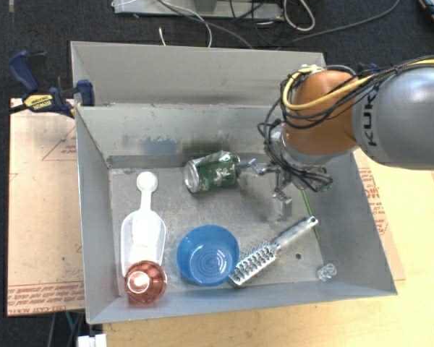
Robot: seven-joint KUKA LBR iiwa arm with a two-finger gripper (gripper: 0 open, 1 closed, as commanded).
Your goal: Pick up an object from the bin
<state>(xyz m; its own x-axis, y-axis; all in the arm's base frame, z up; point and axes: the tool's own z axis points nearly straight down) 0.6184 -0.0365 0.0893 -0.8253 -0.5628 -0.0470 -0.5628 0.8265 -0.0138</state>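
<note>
Near the front wall of the bin (94, 194) I am seeing a blue bowl (207, 255) and a silver hairbrush (271, 253) lying side by side. Farther in, my claw (269, 185) is hovering, fingers apart as far as I can judge and gripping nothing, just right of a crushed green can (212, 171) lying mid-bin.

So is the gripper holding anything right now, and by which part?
Nothing is held: the gripper is open and empty, just right of the crushed green can.
</note>
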